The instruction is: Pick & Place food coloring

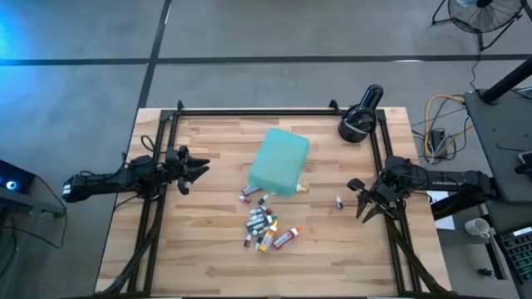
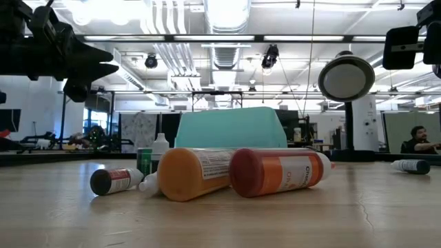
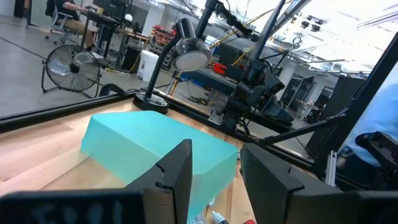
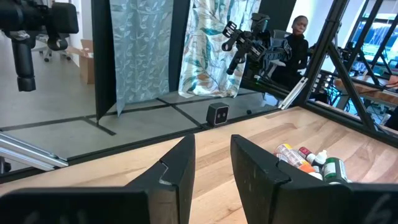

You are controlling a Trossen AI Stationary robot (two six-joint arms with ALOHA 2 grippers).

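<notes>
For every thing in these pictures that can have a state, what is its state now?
teal tray: upside down on the table.
food coloring bottles: lying loose in a pile, outside the tray.
stray bottle: lying alone, apart from the pile.
left gripper: open, empty.
right gripper: open, empty.

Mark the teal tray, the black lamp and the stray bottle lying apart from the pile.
Teal tray (image 1: 279, 160), high view, middle of its upturned base.
Black lamp (image 1: 357, 124), high view, on its round head.
Stray bottle (image 1: 340, 201), high view, on its body.
</notes>
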